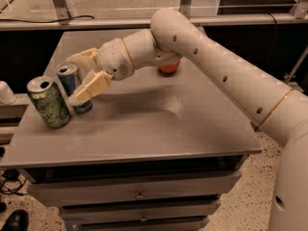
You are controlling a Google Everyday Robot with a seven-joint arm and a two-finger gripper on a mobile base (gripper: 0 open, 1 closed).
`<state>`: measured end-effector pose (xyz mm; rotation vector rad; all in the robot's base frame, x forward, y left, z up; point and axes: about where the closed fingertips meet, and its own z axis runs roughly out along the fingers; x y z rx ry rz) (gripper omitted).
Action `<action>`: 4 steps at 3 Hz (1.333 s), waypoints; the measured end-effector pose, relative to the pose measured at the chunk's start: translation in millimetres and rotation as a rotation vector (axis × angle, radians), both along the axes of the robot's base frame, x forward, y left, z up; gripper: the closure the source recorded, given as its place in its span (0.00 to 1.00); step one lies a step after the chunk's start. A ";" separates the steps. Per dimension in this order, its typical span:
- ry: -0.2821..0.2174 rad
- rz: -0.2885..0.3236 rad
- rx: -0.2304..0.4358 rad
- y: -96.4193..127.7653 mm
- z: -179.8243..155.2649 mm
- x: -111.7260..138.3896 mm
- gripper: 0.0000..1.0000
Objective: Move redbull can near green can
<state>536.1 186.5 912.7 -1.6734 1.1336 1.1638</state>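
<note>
Gripper (pixel 72 81) fingers open around the redbull can (pixel 68 79), upright near the bench's (pixel 144 129) left edge just beside the green can (pixel 48 104) — retreat slowly, w/o nudging either can, toward the right edge.

We see the green can (pixel 48 102) standing on the left part of the table (pixel 144 134), nearest its left edge. The redbull can (pixel 73 80) stands just beside it, to its right and slightly behind. The gripper (pixel 78 79) sits around the redbull can, its arm (pixel 216 76) reaching in from the right. Behind the arm, mid-table, rests a small round object (pixel 168 68). Drawers (pixel 139 195) lie below the tabletop.
</note>
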 end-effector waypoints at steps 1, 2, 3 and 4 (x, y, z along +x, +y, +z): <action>-0.003 0.006 -0.001 0.2 0.1 -1.7 0.00; -0.012 -0.037 -0.009 -13.3 1.5 5.9 0.00; -0.021 -0.170 -0.030 -58.4 0.4 34.1 0.00; -0.024 -0.369 -0.059 -129.2 -5.7 69.5 0.00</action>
